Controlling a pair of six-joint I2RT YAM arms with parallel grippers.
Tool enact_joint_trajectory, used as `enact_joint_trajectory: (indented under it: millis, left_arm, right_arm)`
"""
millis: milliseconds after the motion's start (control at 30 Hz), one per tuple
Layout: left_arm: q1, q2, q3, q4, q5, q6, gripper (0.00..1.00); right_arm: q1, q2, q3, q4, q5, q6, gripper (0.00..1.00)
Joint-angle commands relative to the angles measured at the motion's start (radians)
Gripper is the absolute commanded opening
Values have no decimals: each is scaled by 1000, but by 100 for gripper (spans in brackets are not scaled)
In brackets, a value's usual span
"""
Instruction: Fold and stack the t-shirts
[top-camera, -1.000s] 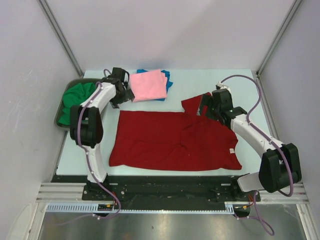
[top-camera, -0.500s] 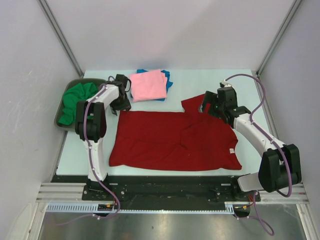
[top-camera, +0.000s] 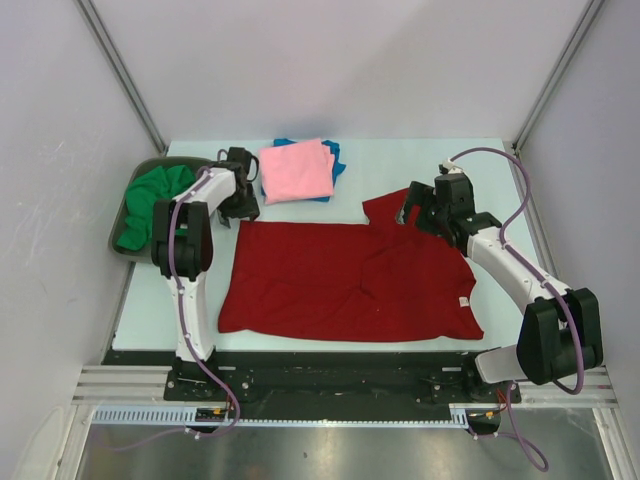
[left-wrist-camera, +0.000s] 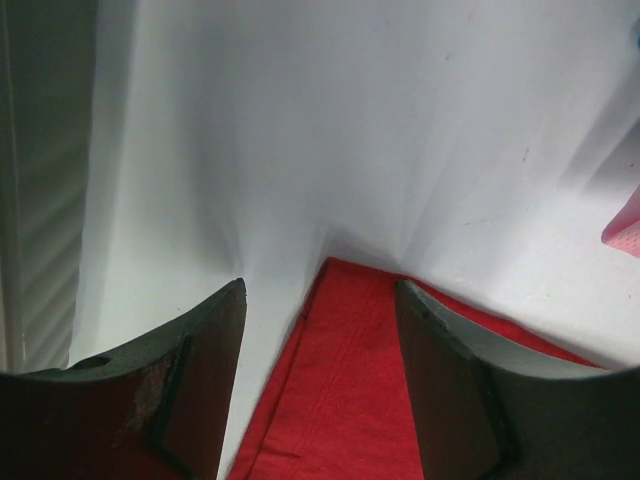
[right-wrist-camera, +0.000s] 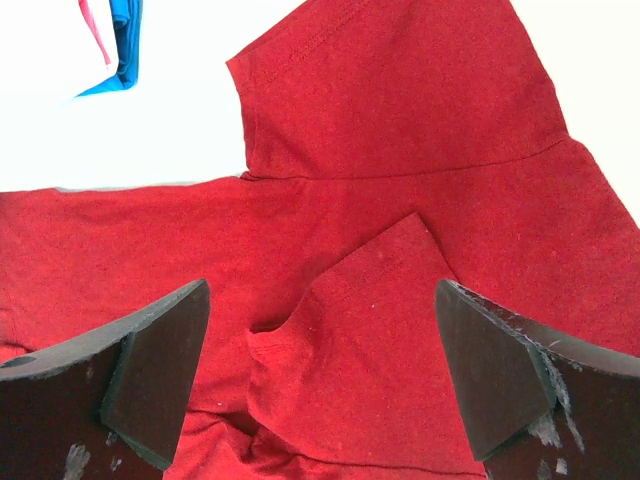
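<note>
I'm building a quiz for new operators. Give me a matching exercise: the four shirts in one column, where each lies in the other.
Shirts:
1. red shirt
2. pink shirt
3. blue shirt
4. green shirt

Places:
A. in the tray at the left
B. spread out mid-table
C. folded, on top of another shirt
D. folded, under another shirt

Pairs: 1-B, 2-C, 3-D, 4-A
</note>
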Motion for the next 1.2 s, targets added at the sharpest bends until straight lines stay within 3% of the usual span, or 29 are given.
enact_joint_trajectory:
  millis: [0, 233, 667, 767, 933, 1067, 1100, 1167]
  left_arm:
    - [6, 46, 12, 79, 45, 29, 67]
    - [6, 39, 0, 62, 90, 49, 56]
    - [7, 71, 44, 28, 182, 109, 46]
    - [6, 98, 84, -7, 202, 128, 39]
    - [7, 137, 144, -62, 229, 141, 18]
    - [9, 137, 149, -61, 231, 143, 7]
    - [9, 135, 146, -62, 232, 138, 0]
    - [9, 115, 132, -50, 243, 135, 0]
  right_arm:
    - [0, 0, 5, 31, -4, 5, 100]
    - [3, -4, 5, 28, -15, 10, 100]
    - [5, -58, 5, -23, -4, -13, 100]
    - [5, -70, 6, -30, -6, -12, 100]
    - [5, -86, 5, -41, -4, -12, 100]
    - [3, -89, 5, -46, -3, -10, 100]
    - [5, -86, 5, -41, 0, -12, 100]
    - [2, -80, 5, -36, 16, -12, 100]
